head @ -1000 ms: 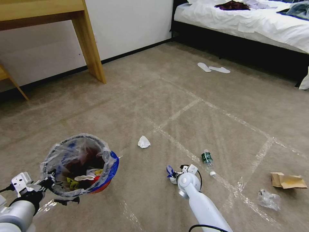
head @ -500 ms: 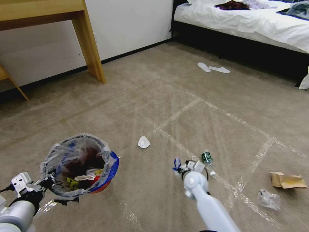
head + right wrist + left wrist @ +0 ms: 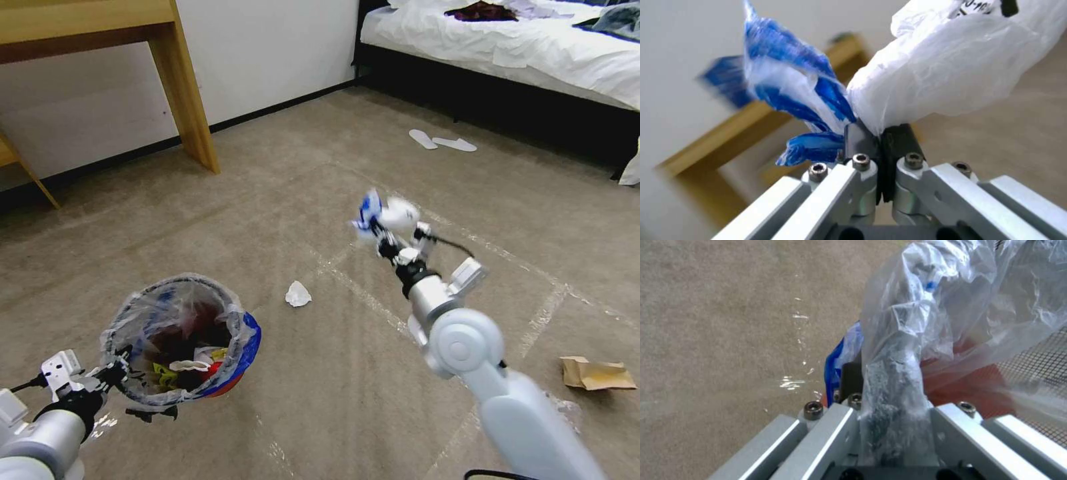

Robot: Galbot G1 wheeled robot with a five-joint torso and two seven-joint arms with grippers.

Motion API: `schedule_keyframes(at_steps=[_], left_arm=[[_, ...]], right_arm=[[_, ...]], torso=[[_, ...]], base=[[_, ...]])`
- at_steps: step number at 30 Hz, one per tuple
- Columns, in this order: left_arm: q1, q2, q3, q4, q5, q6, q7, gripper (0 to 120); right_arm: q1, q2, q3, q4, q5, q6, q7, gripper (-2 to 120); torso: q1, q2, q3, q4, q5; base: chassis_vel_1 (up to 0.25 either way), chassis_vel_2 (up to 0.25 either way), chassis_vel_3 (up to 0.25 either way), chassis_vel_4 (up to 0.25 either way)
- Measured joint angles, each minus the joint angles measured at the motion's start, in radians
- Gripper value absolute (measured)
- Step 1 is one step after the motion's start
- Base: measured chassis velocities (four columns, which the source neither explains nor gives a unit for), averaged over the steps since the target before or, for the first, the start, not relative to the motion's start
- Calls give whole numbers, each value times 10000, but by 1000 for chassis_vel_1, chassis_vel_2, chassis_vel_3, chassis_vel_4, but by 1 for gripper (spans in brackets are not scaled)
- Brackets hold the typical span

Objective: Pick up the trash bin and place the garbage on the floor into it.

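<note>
Your left gripper is low on the left and its fingers are clamped on the near rim of the trash bin, with the clear bag liner pinched between them. The bin hangs above the floor, tilted a little, and inside you can see a white piece, something yellow and something red.

Your right gripper is raised high in the middle of the head view, well above the carpet and to the right of the bin. Its fingers are pressed together on a blue and white plastic wrapper, and a white plastic piece is held in the same grip.

On the floor, a white tissue wad lies between the bin and the right arm. A brown paper bag lies far to the right. Two white slippers lie near the bed, and a wooden table leg stands by the wall.
</note>
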Motion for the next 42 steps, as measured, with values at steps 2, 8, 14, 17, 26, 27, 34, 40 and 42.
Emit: schedule_keyframes(at_steps=[2, 8, 14, 17, 26, 27, 34, 40, 42], left_arm=[[-4, 43, 70, 0, -2, 13, -3, 0], [-81, 81, 267, 21, 13, 33, -11, 0], [-196, 104, 481, 92, 119, 42, -24, 0], [-236, 108, 542, 107, 157, 46, -28, 0], [-269, 155, 558, 155, 187, 53, -36, 0], [-269, 160, 553, 162, 187, 54, -36, 0], [-279, 169, 507, 170, 179, 56, -41, 0], [-268, 166, 502, 150, 173, 56, -41, 0], [-268, 150, 512, 136, 174, 56, -41, 0]], right_arm=[[384, -211, -407, 181, 34, 126, -244, 0], [1833, -495, -1769, 721, 290, -69, -473, 0], [3250, -283, -3380, 1298, 1295, -1528, 801, 0], [3829, -68, -4415, 1328, 1706, -2113, 1566, 0], [4474, 737, -6035, 1071, 2424, -3251, 2923, 0], [4544, 872, -6206, 1048, 2578, -3473, 3215, 0], [4684, 1489, -7280, 829, 2970, -4309, 4386, 0], [4641, 1560, -7614, 534, 2856, -4518, 4588, 0], [4609, 1520, -7620, 422, 2800, -4560, 4617, 0]], torso=[[0, 0, 1, 0, 4], [0, -1, 1, 4, 1], [0, 0, 1, 2, -1], [0, 0, 1, 2, 0], [0, 0, 2, 2, 0], [0, 0, 2, 1, -1], [0, 0, 1, 2, -1], [0, 0, 1, 2, 0], [0, 0, 0, 2, 0]], base=[[0, 0, 0, 0], [0, 0, 0, 0], [0, 0, 0, 0], [0, 0, 0, 0], [0, 0, 0, 0], [0, 0, 0, 0], [0, 0, 0, 0], [0, 0, 0, 0], [0, 0, 0, 0]])
